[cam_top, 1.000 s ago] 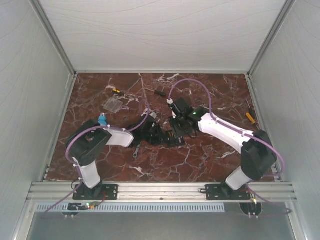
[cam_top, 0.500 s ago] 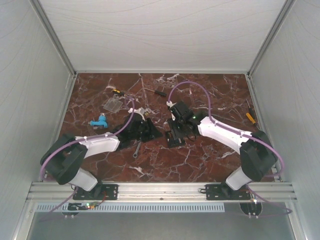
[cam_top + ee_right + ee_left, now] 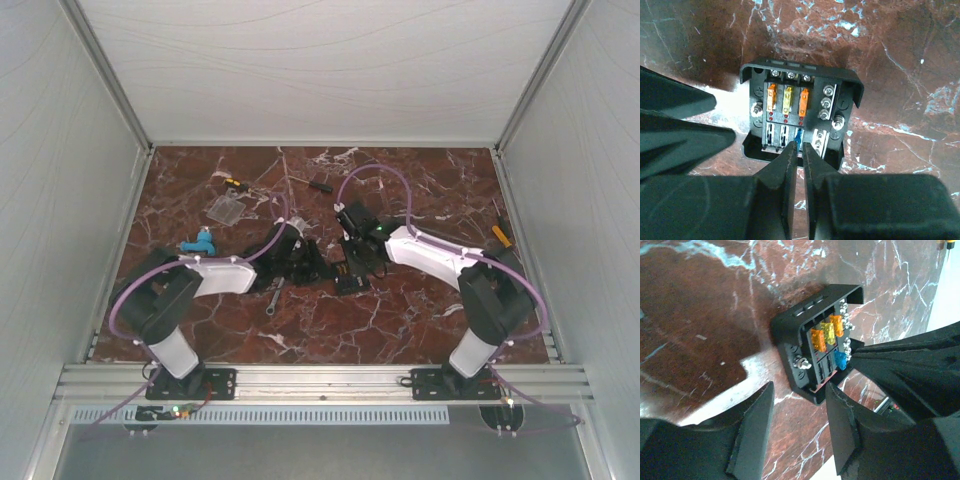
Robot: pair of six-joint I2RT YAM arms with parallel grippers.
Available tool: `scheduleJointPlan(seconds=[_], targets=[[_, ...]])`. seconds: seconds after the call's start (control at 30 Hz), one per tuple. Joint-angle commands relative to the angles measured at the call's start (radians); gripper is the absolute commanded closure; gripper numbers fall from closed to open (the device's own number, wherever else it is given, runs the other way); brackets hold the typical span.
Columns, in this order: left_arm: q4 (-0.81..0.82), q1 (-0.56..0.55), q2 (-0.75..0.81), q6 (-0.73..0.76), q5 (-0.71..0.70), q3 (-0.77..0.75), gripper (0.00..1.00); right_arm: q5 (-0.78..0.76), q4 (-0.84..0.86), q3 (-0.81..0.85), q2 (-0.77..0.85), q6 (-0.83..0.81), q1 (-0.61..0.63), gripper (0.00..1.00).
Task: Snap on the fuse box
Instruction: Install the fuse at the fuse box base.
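Fuse box (image 3: 800,112) lies open-topped in the middle of the counter (image 3: 400,320), an arm at either side.

The right fingers (image 3: 785,170) are drawn nearly together on the blue fuse (image 3: 798,136) at the box's near edge; the left fingers (image 3: 755,430) stand apart just short of its corner, not touching. Bare marble lies all round the box, the walls well away; a wrench (image 3: 273,298) lies near on its left-arm side, the clear cover (image 3: 228,208) farther off. Since half a second ago the left arm has swung in toward the box and the right fingers have closed; the box has kept its place.
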State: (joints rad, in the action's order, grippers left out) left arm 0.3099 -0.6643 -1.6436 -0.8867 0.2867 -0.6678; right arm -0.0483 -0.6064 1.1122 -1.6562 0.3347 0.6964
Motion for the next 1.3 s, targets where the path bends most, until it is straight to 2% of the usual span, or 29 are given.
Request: scheduleJointPlan(seconds=[0.0, 0.17, 0.47, 1.07, 1.17, 1.27], targets=[[0.037, -0.015, -0.055, 0.014, 0.031, -0.085, 0.55, 0.003, -0.011, 0.043, -0.033, 0.016, -0.005, 0.95], [0.025, -0.024, -0.108, 0.015, 0.034, -0.111, 0.59, -0.001, -0.039, 0.063, -0.061, 0.017, -0.006, 1.00], [0.006, -0.041, -0.164, 0.012, 0.038, -0.121, 0.64, 0.020, -0.104, 0.088, -0.129, 0.006, -0.001, 1.00], [0.015, -0.047, -0.196, 0.006, 0.040, -0.116, 0.69, -0.086, -0.188, 0.096, -0.379, -0.041, 0.022, 1.00], [0.017, -0.046, -0.191, 0.004, 0.038, -0.112, 0.69, -0.075, -0.178, 0.099, -0.350, -0.054, 0.036, 1.00], [0.019, -0.047, -0.183, 0.001, 0.035, -0.106, 0.69, -0.024, -0.154, 0.115, -0.232, -0.052, 0.054, 1.00]])
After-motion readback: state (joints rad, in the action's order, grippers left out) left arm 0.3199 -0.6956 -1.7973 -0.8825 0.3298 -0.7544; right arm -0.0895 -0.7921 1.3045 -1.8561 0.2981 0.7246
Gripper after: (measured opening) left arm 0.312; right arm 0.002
